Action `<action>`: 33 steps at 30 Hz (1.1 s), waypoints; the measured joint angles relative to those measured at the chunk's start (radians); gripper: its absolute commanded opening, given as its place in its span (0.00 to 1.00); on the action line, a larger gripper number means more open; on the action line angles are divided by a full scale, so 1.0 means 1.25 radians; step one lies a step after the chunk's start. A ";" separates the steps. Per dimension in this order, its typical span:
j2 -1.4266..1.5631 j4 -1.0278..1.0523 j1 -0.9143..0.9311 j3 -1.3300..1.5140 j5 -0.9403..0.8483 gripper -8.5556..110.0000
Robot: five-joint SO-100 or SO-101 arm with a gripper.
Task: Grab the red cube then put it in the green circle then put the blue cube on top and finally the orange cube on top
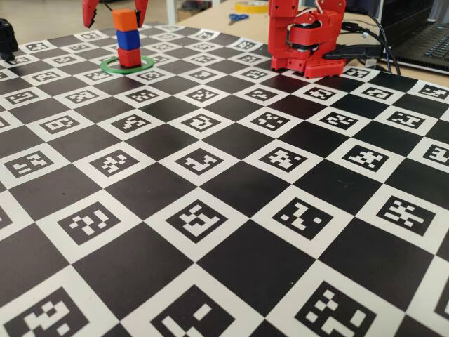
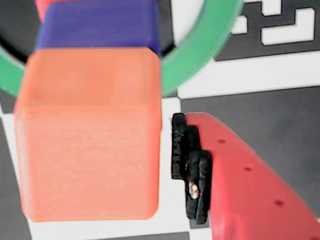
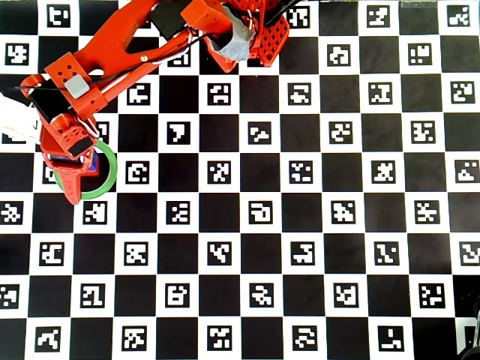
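The orange cube [image 1: 123,20] is set atop the blue cube [image 1: 128,39] and red cube [image 1: 129,57], inside the green circle [image 1: 126,65]. The gripper [image 1: 116,10] is spread apart, its pad [image 2: 190,167] at the cube's three o'clock; a straight lift is called for.

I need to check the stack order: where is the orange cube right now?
In the fixed view, far left, the orange cube tops the stack, resting on the blue cube above the red cube, inside the green circle.
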 measured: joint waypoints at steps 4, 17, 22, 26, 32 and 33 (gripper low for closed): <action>0.042 0.025 -0.006 0.000 0.000 0.54; 0.233 0.108 -0.049 0.012 0.000 0.53; 0.302 0.119 -0.077 0.056 0.037 0.53; 0.376 0.094 -0.115 0.146 0.088 0.49; 0.488 0.043 -0.206 0.304 0.178 0.43; 0.506 0.031 -0.225 0.330 0.196 0.42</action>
